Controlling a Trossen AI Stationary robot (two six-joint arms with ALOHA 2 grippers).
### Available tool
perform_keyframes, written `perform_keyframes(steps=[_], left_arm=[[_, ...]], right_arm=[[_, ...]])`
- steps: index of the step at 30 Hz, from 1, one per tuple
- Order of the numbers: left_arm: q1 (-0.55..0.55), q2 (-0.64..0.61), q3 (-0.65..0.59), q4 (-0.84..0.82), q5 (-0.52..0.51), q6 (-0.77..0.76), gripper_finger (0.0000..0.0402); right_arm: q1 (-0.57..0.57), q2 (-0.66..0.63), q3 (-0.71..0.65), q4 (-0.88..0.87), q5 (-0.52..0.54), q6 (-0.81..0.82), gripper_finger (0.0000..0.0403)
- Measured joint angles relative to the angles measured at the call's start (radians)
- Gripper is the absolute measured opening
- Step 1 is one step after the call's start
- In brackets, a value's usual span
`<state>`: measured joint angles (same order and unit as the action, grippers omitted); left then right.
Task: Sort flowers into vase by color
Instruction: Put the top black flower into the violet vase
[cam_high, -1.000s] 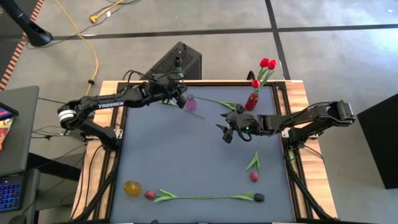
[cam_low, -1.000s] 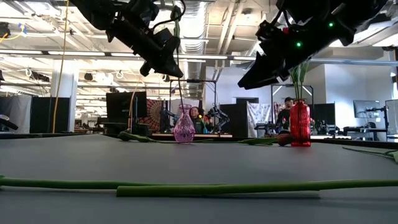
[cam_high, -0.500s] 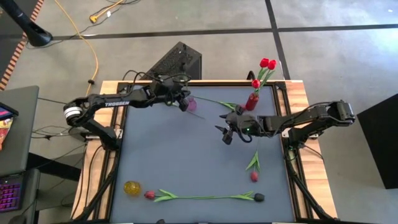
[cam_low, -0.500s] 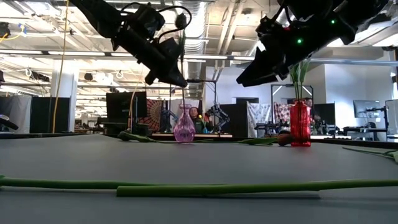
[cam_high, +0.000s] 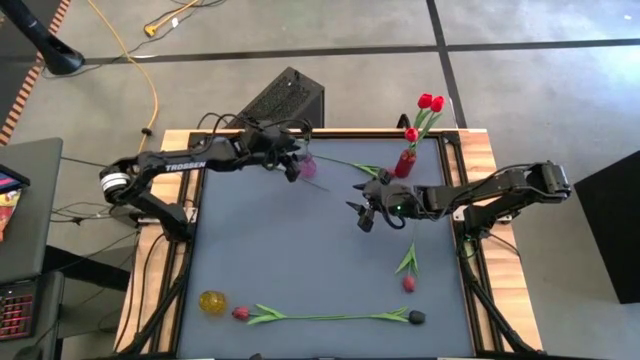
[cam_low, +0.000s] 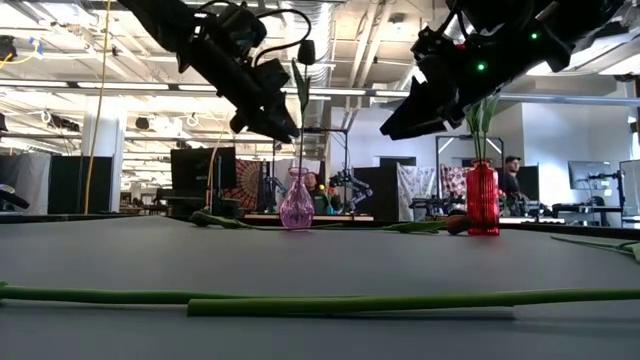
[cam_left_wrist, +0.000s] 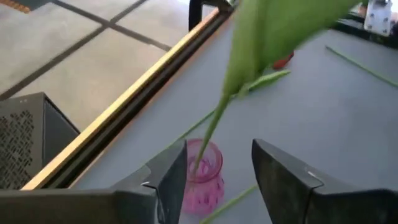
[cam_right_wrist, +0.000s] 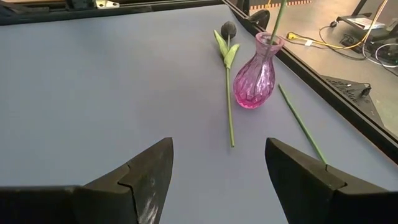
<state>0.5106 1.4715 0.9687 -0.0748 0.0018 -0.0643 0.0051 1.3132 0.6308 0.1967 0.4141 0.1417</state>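
A flower (cam_low: 301, 110) with a dark-looking bud stands with its stem in the pink vase (cam_high: 307, 167) at the table's far side. My left gripper (cam_left_wrist: 217, 174) hovers open just above the vase's mouth (cam_left_wrist: 205, 155), and the stem (cam_left_wrist: 211, 127) rises between its fingers. The red vase (cam_high: 404, 161) at the far right holds red flowers (cam_high: 430, 103). My right gripper (cam_high: 362, 215) hangs open above the table's middle right, holding nothing. My left gripper stands open around the flower's stem (cam_left_wrist: 200, 155) just above the vase's mouth. The stem runs close to one finger (cam_left_wrist: 177, 171); whether it touches that finger I cannot tell.
A dark-budded flower (cam_right_wrist: 228, 81) and a red-budded one (cam_right_wrist: 301, 124) lie on the table beside the pink vase. Two flowers (cam_high: 330, 317) lie end to end near the front edge, another (cam_high: 408, 268) at the right. A yellow vase (cam_high: 212, 302) stands front left.
My left gripper has opened and let go of the flower over the pink vase. The flower has sunk lower, its stem deeper in the vase, and now stands there on its own. My right gripper has kept still.
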Motion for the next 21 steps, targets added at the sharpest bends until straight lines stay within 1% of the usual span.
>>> perform_keyframes(steps=[6, 9, 18, 21], left_arm=[[0.000, 0.000, 0.080, -0.195, 0.004, 0.035, 0.0178], [0.000, 0.000, 0.123, -0.292, 0.026, 0.060, 0.0179], [-0.001, 0.000, 0.199, -0.484, 0.055, 0.151, 0.0179], [-0.001, 0.000, 0.212, -0.533, 0.055, 0.157, 0.0179]], right_arm=[[0.000, 0.000, 0.000, 0.000, 0.000, -0.001, 0.0281], [0.000, 0.000, 0.000, 0.000, 0.000, -0.002, 0.0281], [0.000, 0.000, 0.000, -0.001, 0.000, -0.003, 0.0282], [0.000, 0.000, 0.000, -0.001, 0.000, -0.003, 0.0281]])
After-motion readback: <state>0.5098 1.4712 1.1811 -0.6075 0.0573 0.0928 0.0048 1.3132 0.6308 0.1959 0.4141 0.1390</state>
